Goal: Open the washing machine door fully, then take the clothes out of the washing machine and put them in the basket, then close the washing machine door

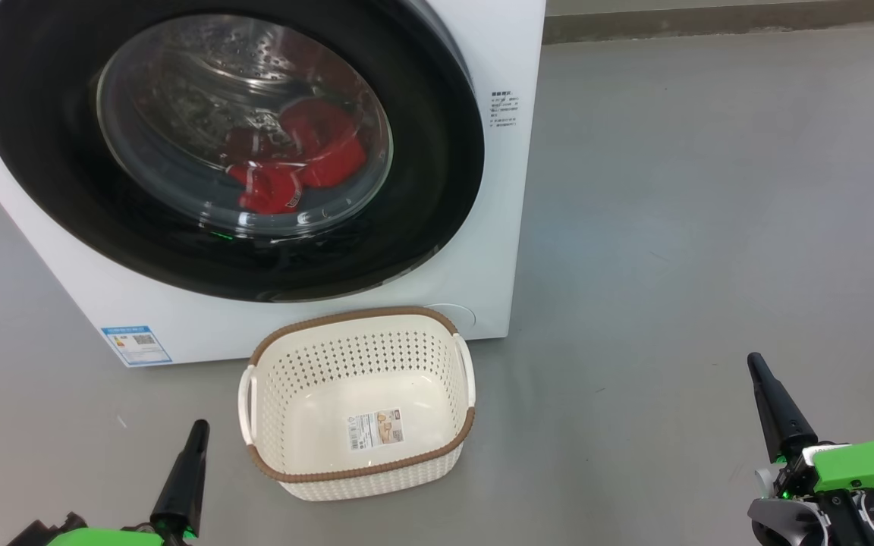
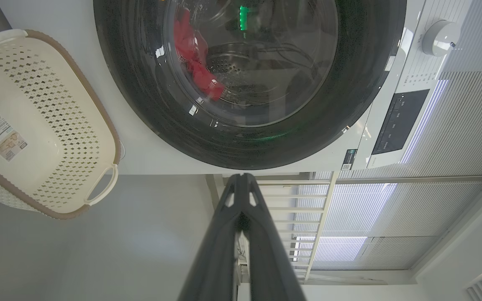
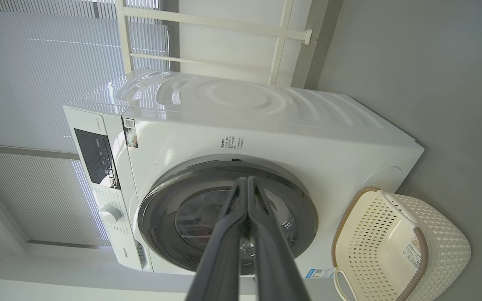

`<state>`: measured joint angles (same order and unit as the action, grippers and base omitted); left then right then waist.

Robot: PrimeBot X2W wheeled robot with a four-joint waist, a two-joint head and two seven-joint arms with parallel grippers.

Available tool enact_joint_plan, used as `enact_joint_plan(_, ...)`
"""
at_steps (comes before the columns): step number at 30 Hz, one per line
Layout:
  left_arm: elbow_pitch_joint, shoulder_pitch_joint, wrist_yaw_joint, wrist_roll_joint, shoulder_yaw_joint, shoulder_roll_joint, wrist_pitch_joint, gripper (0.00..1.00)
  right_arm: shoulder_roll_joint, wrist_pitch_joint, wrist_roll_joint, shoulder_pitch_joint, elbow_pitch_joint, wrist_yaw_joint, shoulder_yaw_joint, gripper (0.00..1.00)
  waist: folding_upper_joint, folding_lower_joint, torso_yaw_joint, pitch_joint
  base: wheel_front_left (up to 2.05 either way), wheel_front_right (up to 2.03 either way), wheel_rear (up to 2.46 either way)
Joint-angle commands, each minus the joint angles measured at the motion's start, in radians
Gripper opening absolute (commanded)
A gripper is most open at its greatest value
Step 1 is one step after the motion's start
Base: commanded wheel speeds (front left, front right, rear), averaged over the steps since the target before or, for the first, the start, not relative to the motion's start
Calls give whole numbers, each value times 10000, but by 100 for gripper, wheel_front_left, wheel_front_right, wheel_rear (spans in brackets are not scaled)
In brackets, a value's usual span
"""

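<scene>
Big white front-loading washing machine (image 1: 509,189) standing on grey floor (image 1: 710,189), its round glossy black door (image 1: 42,152) sitting shut. Cream perforated plastic basket (image 1: 353,315) resting just before it. Bright red fabric clothes (image 1: 293,159) lying inside, behind the door. Left claw (image 1: 199,429) and right claw (image 1: 756,365) hovering pressed closed, gripping nothing.

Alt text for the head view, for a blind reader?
White washer, black door shut, red clothes behind its glass. An empty cream basket stands before it. Both shut, the left hand and right hand sit at the lower corners.

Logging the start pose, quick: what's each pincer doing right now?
Left pincer: closed, holding nothing.
Right pincer: closed, holding nothing.
</scene>
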<state>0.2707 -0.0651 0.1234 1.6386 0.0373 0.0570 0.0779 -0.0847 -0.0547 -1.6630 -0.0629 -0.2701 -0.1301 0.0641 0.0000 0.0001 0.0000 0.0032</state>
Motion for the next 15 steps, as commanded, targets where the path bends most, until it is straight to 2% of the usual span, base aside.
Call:
enact_joint_plan(1, -277, -395, 73, 22, 379, 211, 42, 0, -100, -89, 28, -399, 297, -6, -120, 0, 0, -1, 0, 0, 0, 0, 0)
enact_joint_plan(15, -273, -399, 73, -25, 435, 171, 88, 0, -39, -156, 99, -404, 289, -6, -36, 0, 0, -1, 0, 0, 0, 0, 0)
